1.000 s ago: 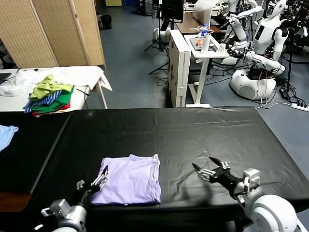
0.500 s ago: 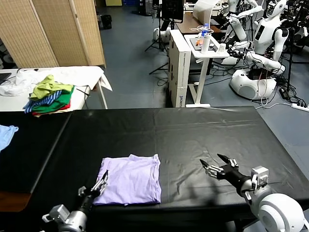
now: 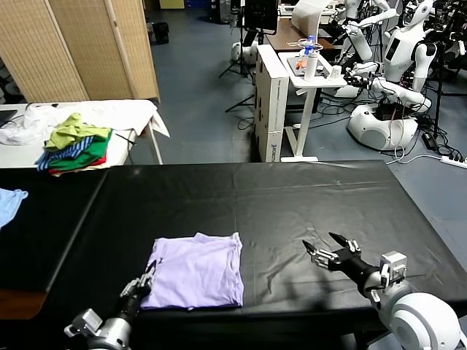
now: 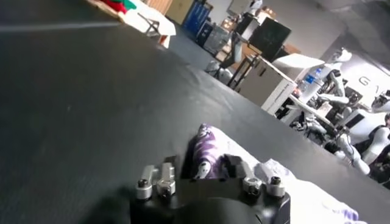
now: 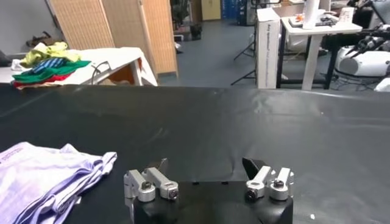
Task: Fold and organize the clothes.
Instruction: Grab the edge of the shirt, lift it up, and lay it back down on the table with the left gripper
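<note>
Left claw closing on shirt's left side at tabletop's near edge; right claw spread, idle.

Left claw (image 3: 146,279) sits on the left edge of the folded shirt (image 3: 197,270), jaws still mostly open but closing; wrist view shows a bunched fold of printed fabric (image 4: 204,155) between them, so it looks like the start of a grip, though how many layers will be caught I can't tell. Risk: pinching only the top layer, so a lift peels the fold open instead of carrying it; or a thin bite slips out. Shirt's near hem lies just beside the tabletop (image 3: 306,197) edge behind the claw, so a pull that way could drag it off. Ahead of the claw: lots of bare black surface. Right claw (image 3: 325,251) hovers wide open, holding nothing, well apart from the shirt, free room all round it.
</note>
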